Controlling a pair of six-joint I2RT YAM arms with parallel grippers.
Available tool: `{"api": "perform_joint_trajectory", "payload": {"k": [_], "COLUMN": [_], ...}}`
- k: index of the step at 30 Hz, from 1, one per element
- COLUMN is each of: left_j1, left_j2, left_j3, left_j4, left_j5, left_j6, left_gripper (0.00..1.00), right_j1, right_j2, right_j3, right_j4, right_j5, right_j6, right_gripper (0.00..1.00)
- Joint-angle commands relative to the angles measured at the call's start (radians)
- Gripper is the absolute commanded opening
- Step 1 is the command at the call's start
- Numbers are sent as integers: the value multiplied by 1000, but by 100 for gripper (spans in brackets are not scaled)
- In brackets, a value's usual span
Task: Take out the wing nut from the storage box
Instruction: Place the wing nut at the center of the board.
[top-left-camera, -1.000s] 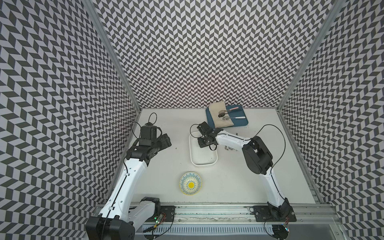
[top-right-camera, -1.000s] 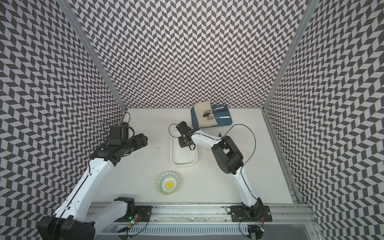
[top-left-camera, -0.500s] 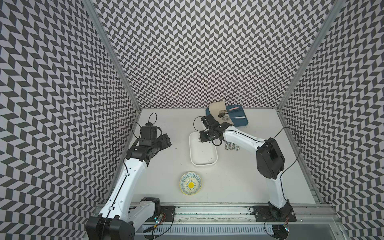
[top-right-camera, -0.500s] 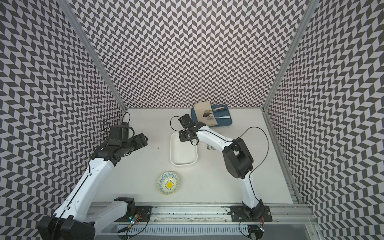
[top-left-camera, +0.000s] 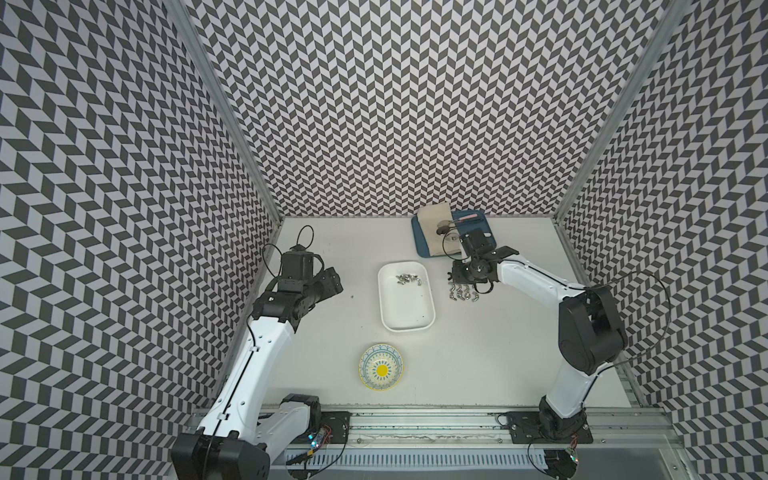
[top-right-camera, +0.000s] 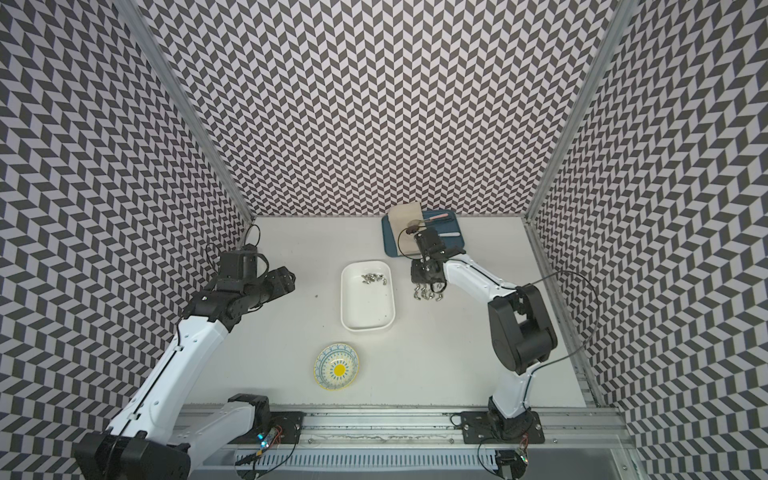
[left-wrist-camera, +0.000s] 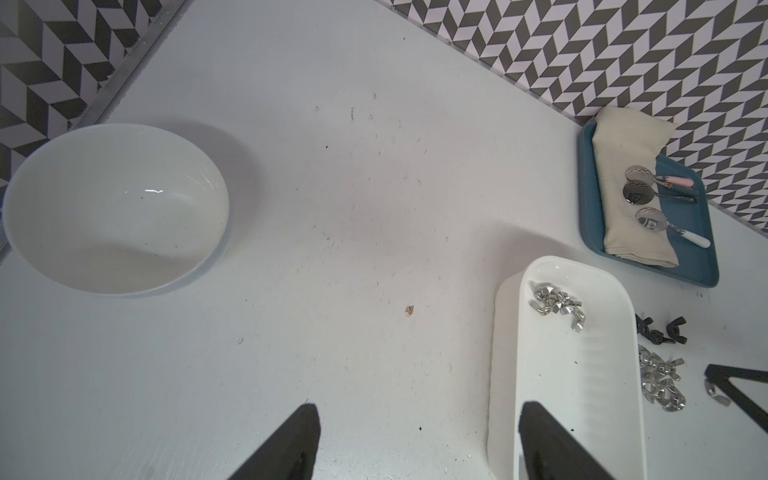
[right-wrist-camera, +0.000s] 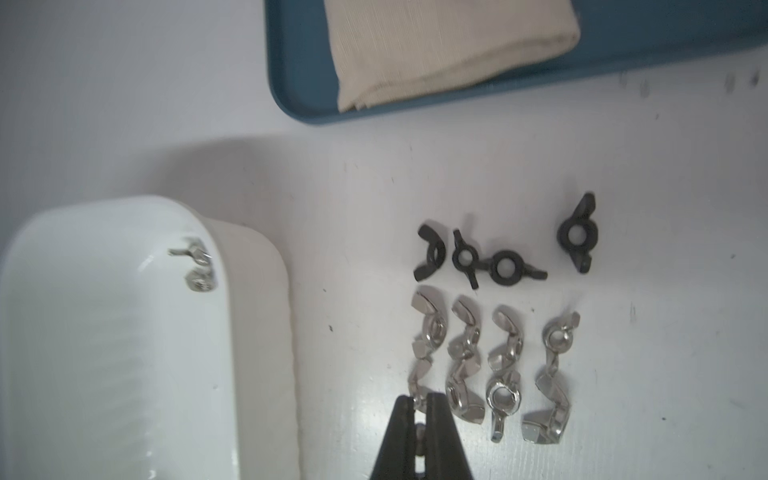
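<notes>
The white storage box (top-left-camera: 409, 309) (top-right-camera: 368, 309) lies mid-table, with several silver wing nuts (top-left-camera: 409, 279) (left-wrist-camera: 557, 305) at its far end. My right gripper (right-wrist-camera: 419, 397) (top-left-camera: 461, 283) hangs just right of the box, over the table, and is shut on a silver wing nut (right-wrist-camera: 420, 403) pinched at its tips. It is at the near-left end of rows of silver wing nuts (right-wrist-camera: 503, 365) and black wing nuts (right-wrist-camera: 498, 266) on the table. My left gripper (left-wrist-camera: 415, 411) (top-left-camera: 332, 283) stays open and empty, left of the box.
A blue tray (top-left-camera: 419, 245) with a folded cloth and three spoons sits at the back, close behind my right gripper. A patterned bowl (top-left-camera: 381, 366) stands in front of the box. A plain white bowl (left-wrist-camera: 116, 208) is near the left wall.
My right arm swung from above the storage box's far end to the table right of it, over the rows of nuts. The left arm has not moved.
</notes>
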Motion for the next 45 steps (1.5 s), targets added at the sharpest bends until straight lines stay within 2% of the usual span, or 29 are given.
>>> {"api": "perform_joint_trajectory", "payload": {"k": [1, 8, 23, 30, 36, 45], "left_j1": [5, 5, 3, 5, 5, 5], "left_j2": [-7, -9, -21, -10, -5, 0], "left_j3": [-5, -11, -2, 4, 15, 14], "left_j4": [10, 4, -14, -11, -10, -6], "left_j5": [2, 7, 3, 3, -2, -6], "left_j6": [-7, -10, -16, -14, -9, -4], "left_gripper": [79, 79, 79, 79, 79, 80], "right_j1": [15, 30, 46, 46, 46, 57], "right_j2": [-52, -46, 39, 57, 39, -9], "right_j3": [-89, -199, -167, -144, -81, 110], "right_j4": [64, 130, 140, 123, 81, -9], "right_j5": [-43, -90, -119, -120, -110, -129], "right_j6": [23, 44, 40, 36, 36, 27], "right_gripper": [5, 5, 7, 18, 23, 28]}}
